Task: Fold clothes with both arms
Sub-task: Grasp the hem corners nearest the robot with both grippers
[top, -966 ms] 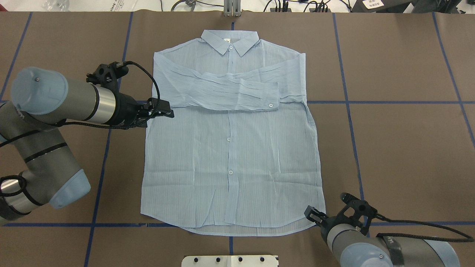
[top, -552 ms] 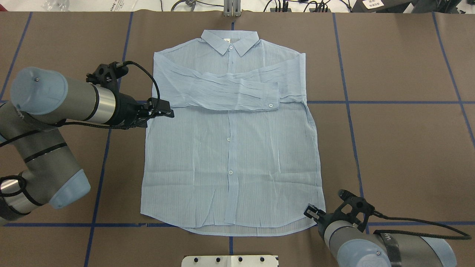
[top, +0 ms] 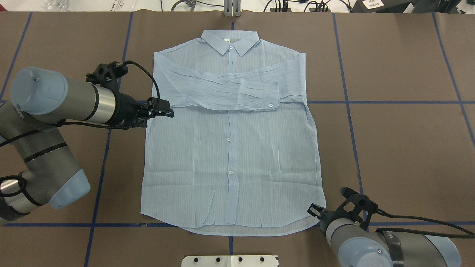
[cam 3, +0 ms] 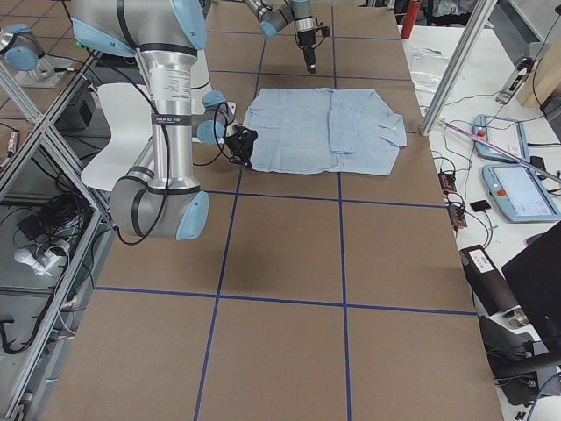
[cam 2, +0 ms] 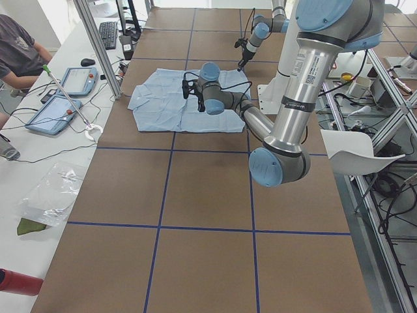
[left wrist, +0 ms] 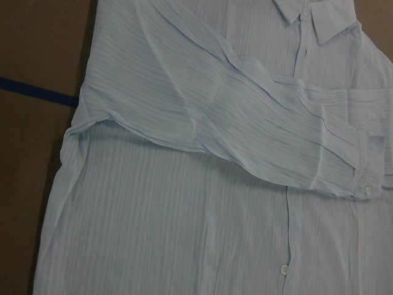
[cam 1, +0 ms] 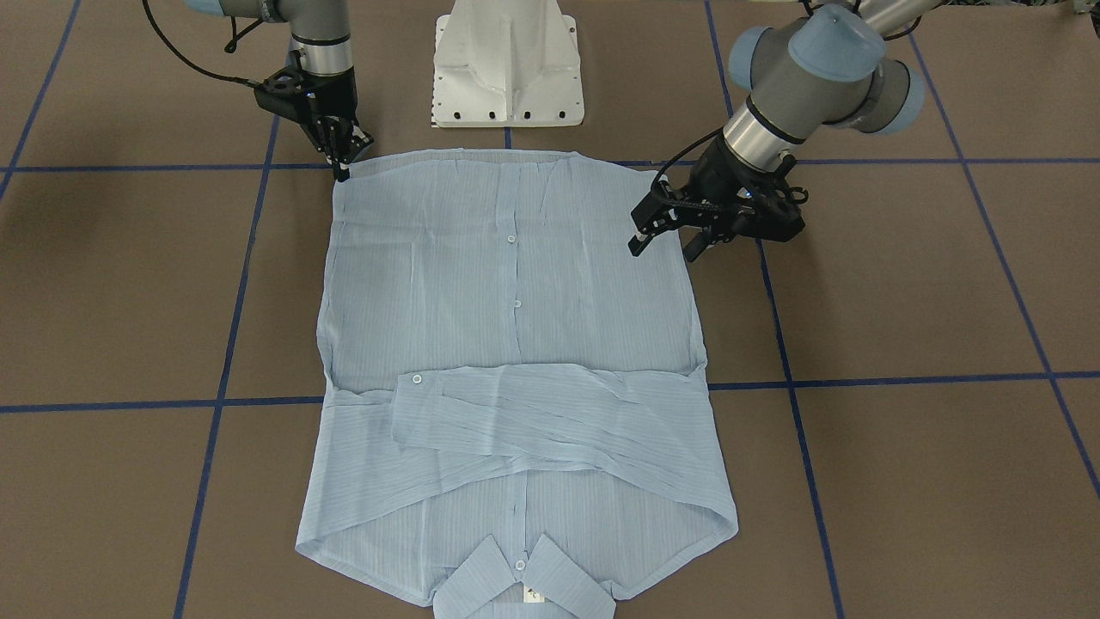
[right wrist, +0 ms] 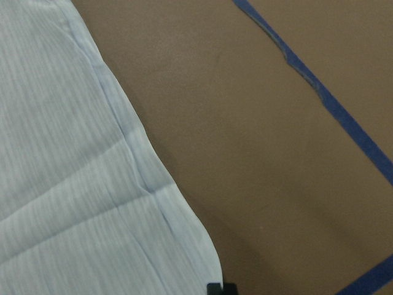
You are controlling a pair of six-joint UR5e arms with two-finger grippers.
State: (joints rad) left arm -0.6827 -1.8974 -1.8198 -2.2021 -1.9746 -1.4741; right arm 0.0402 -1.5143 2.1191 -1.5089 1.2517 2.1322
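Note:
The light blue shirt (top: 230, 148) lies flat and buttoned on the brown table, collar (top: 230, 39) at the far edge, both sleeves folded across the chest. It also shows in the front-facing view (cam 1: 516, 284). My left gripper (top: 167, 108) (cam 1: 663, 248) is open and empty. It hovers at the shirt's left side edge just below the folded sleeve, and its wrist view shows the sleeve cuff (left wrist: 362, 178). My right gripper (top: 315, 211) (cam 1: 354, 159) is shut, tilted down, pinching the near right hem corner (right wrist: 202, 258).
The white pedestal base (cam 1: 507, 60) stands at the near table edge behind the hem. Blue tape lines (top: 404, 102) cross the brown table cover (top: 400, 155). A metal bracket (top: 232, 9) sits at the far edge beyond the collar. A seated person (cam 2: 16, 52) and tablets (cam 2: 55, 111) are beside the table.
My right gripper has shifted a little right and closed on the shirt's near right hem corner. The left arm and the shirt have not moved.

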